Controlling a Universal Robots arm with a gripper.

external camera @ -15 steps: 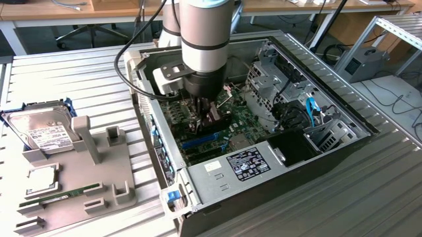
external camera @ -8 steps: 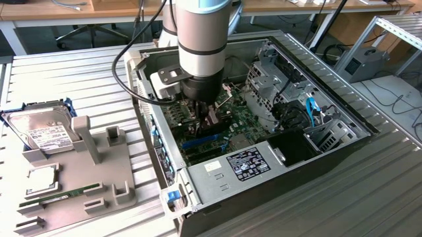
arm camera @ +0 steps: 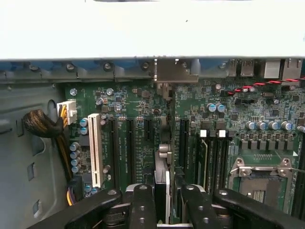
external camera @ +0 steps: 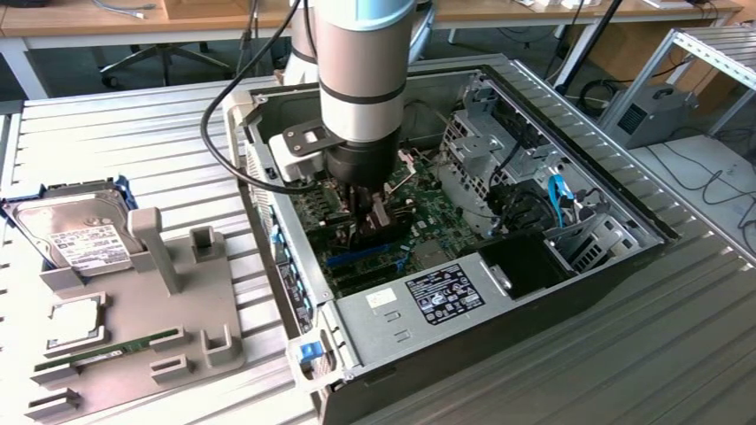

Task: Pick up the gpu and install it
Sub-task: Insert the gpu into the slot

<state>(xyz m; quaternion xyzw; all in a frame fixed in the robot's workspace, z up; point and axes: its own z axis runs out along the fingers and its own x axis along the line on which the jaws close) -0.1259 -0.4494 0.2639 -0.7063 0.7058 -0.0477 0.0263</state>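
Stood open on its side on the slatted metal table (external camera: 142,133): a computer case (external camera: 614,257), the landmark here. Held inside: green motherboard (arm camera: 143,138), drive cage (external camera: 484,155), blue cable (external camera: 555,190), and a power supply (external camera: 437,297) with a black label at the near end. Reached down into the case: the arm (external camera: 360,80), with the gripper (external camera: 368,212) low over the motherboard. Clamped edge-on between the fingers (arm camera: 143,202): the gpu (arm camera: 162,186), a thin dark card held upright, its silver bracket (arm camera: 174,71) against the case's rear wall. Lined up over a black expansion slot, beside the white slot (arm camera: 94,150) and near the memory slots (arm camera: 214,157) and empty processor socket (arm camera: 259,179). Cannot tell whether fully seated.

Lay outside the case, toward the exterior view's left: a grey parts tray (external camera: 177,345). Kept in its compartments: a silver hard drive (external camera: 77,239) with white label, farthest from the case, a square processor (external camera: 77,319), and a narrow green memory stick (external camera: 112,350).
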